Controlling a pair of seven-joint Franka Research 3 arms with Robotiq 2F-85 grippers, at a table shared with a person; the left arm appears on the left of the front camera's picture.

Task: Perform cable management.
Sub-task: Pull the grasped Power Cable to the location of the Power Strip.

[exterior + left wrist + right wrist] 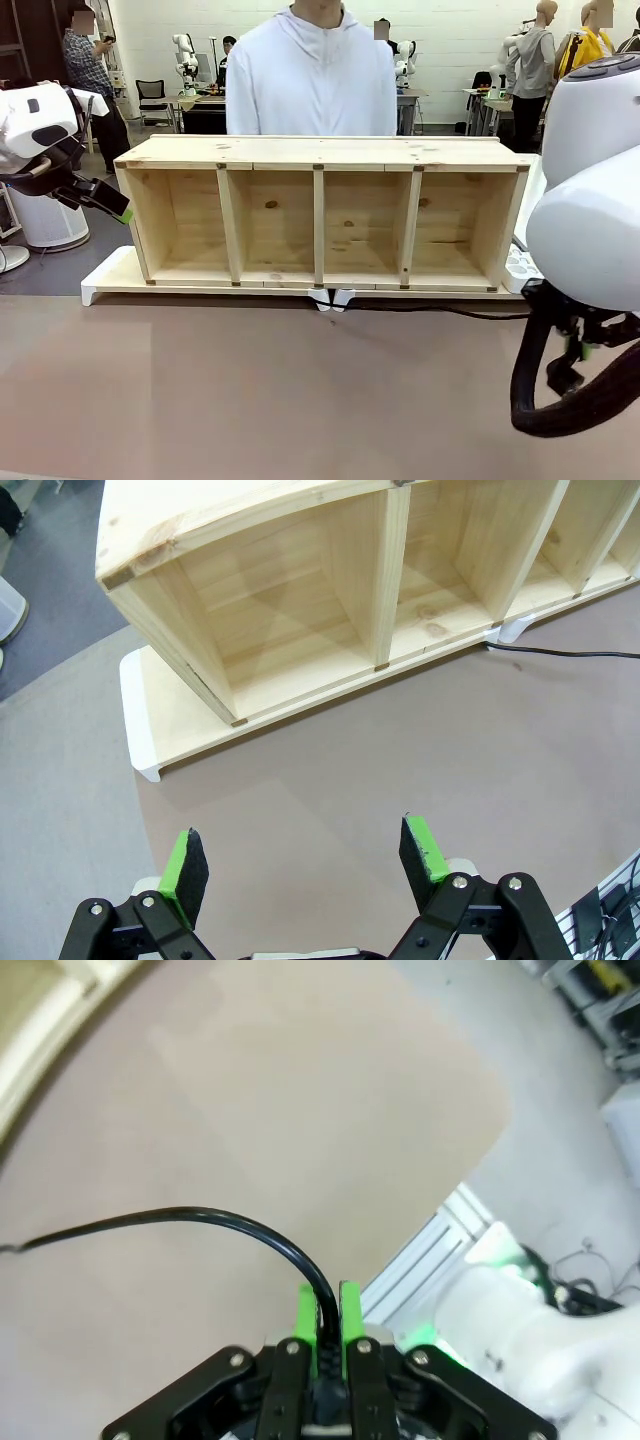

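While the right gripper (327, 1300) pinches the thin black rubber cable (200, 1216) at the near right, the left gripper (305, 865) hangs open and empty, so tidying seems barely begun.

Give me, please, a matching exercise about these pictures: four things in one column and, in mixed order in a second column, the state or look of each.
Column one
1. left gripper
2. right gripper
3. cable
4. wooden shelf

Column two
A. shut on the cable
B. pale wood, four compartments in a row
C. open, holding nothing
D. thin, black, bent in a curve

Right pairs: 1-C, 2-A, 3-D, 4-B
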